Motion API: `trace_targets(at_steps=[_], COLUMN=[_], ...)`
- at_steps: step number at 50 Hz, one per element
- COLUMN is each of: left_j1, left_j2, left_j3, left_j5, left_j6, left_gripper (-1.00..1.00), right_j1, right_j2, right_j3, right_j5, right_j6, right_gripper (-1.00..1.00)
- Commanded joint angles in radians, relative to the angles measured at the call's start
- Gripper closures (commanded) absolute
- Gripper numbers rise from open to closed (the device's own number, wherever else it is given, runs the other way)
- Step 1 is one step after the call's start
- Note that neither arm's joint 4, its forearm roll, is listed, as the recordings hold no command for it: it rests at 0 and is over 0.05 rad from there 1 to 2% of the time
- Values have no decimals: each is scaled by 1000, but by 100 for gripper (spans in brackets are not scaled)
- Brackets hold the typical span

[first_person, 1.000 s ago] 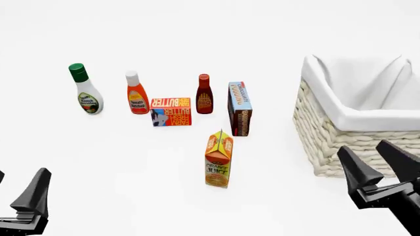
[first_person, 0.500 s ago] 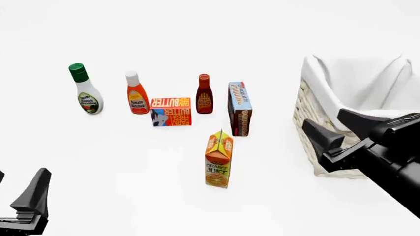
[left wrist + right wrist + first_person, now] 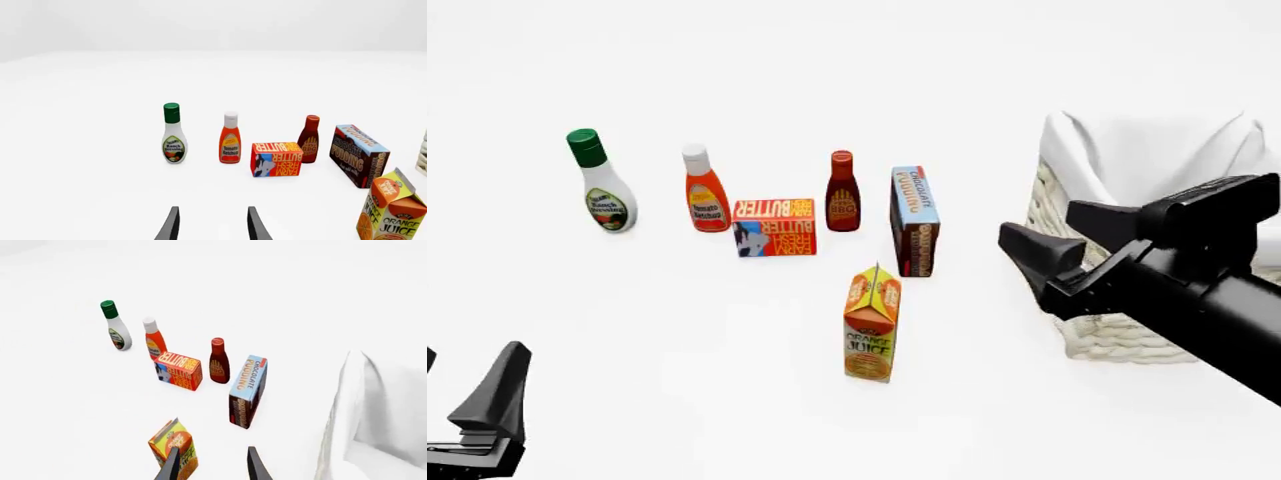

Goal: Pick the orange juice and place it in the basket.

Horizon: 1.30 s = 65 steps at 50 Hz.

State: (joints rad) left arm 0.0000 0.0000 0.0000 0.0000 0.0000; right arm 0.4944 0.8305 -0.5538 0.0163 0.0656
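Right claw (image 3: 1054,240) spread wide, empty, above and to the right of the juice (image 3: 872,324); nothing picked yet.

Juice stands upright on the table, alone, nearer than the pudding box (image 3: 914,221), left of the basket (image 3: 1094,310). Risk: carton is tall and narrow, so a finger clipping its gable on the way down likely tips it; a wide swing could also knock the pudding box just behind it. Arm hangs close over the basket's near wall, so a low return path may catch the rim. Left claw (image 3: 467,410) idle at the near left corner, fingers apart, well clear of everything. Right wrist view makes the juice (image 3: 173,445) seem to overlap one finger, but the front view shows the claw well to its right. Left wrist view shows butter (image 3: 277,159) and bottles in a row; only the front view shows the basket's weave.
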Motion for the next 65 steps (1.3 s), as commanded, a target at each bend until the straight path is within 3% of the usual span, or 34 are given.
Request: trace_targets(at_steps=[1,11,13,18,19,22,24,32,37,48,65], left_j1=[0,0,0,0,0,0,0,0,0,0,0], left_j2=[0,0,0,0,0,0,0,0,0,0,0], left_j3=[0,0,0,0,0,0,0,0,0,0,0], left_j5=[0,0,0,0,0,0,0,0,0,0,0], left_j6=[0,0,0,0,0,0,0,0,0,0,0], left_gripper=[-100,-100,-100,-100,-100,-100,-100,-100,-100,-100,-100], right_j1=[53,25,28,22,29,24,23,-21,-15,30,110], right_j2=[117,182,213,272,284,322,335,398,435,506,537], right_j3=[-243,-287,-301,-328,-336,-389,-397,-444,-436,-470,-421], right_j5=[221,242,234,249,251,294,298,350,346,391,339], right_j6=[215,254,302,327,353,325,376,386,432,475,589], right_gripper=[-100,-100,-100,-100,-100,-100,-100,-100,-100,-100,-100])
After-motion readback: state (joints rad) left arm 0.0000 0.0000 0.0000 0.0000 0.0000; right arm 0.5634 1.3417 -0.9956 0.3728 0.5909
